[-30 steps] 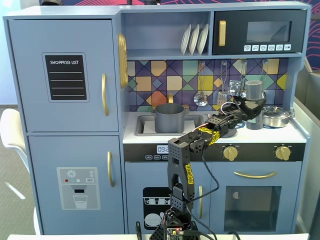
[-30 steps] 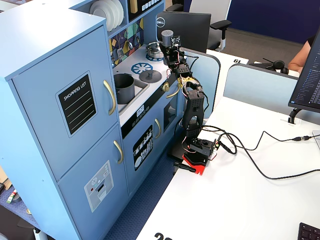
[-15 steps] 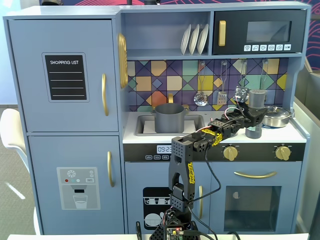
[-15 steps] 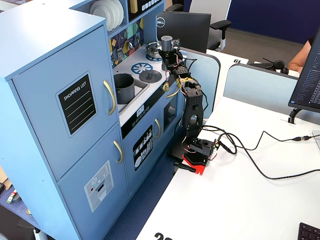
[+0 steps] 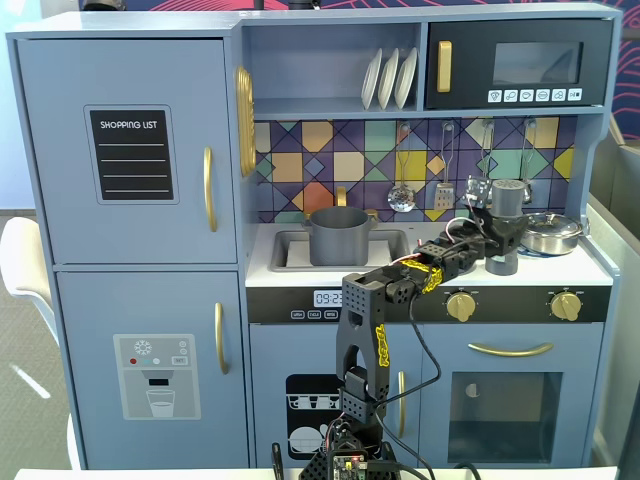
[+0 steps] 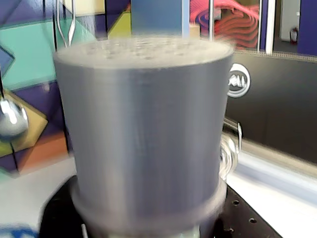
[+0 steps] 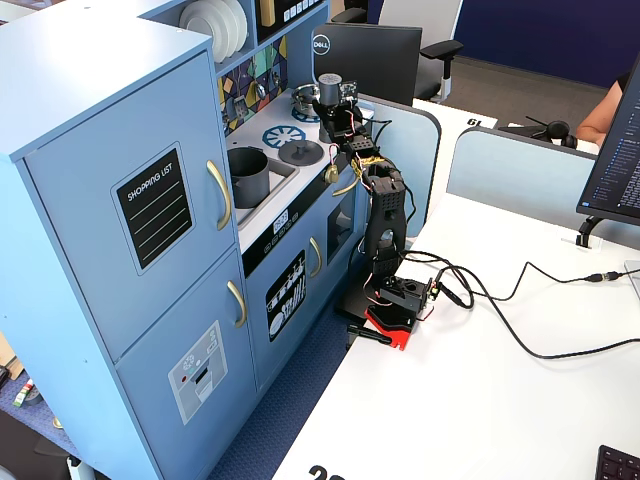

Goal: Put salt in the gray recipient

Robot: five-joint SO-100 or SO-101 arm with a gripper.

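Blue toy kitchen [image 5: 130, 150] fills both fixed views, standing beside a white bench [image 7: 480, 400]. On its counter, at right, our tool [image 5: 503, 228] is closed around the gray salt shaker [image 5: 507, 197], held upright, well apart from the gray pot [image 5: 337, 235] in the sink. We judge the shaker stiff, light and smooth; gripping mid-body seems safest. Readable: "SHOPPING LIST" [image 5: 130, 125] on the door.

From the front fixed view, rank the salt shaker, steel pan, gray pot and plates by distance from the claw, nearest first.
1. Salt shaker, inside the claw.
2. Steel pan, just right.
3. Gray pot, left, in the sink.
4. Plates, upper shelf.
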